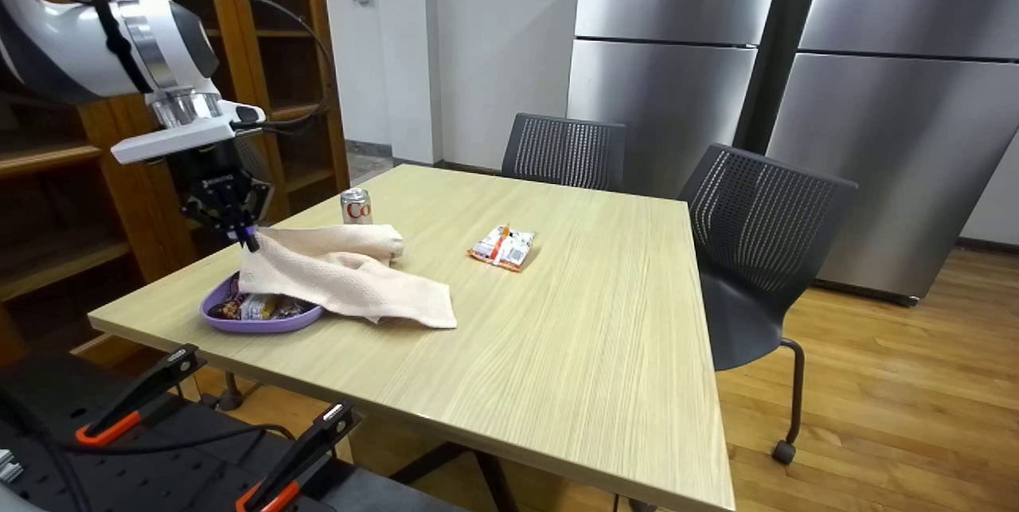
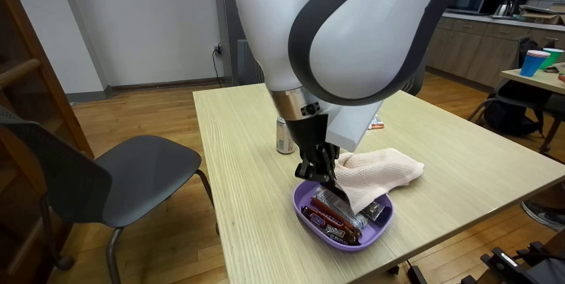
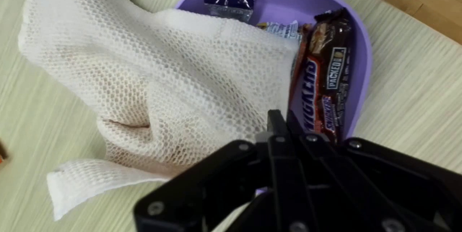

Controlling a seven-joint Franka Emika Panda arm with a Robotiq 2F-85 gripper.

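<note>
My gripper is shut on a corner of a cream, waffle-textured towel. The held corner is raised above a purple bowl near the table edge. In the wrist view the fingertips are close together at the towel's edge, and the towel covers part of the bowl. The rest of the towel lies folded on the table. A Snickers bar and other wrapped snacks lie in the bowl; some are hidden under the towel. A dark blue packet shows at the bowl's far side.
A silver can stands behind the towel; it also shows in an exterior view. A snack bag lies on the table. Dark chairs stand around it. Black and orange clamps are on the black stand in front of the table.
</note>
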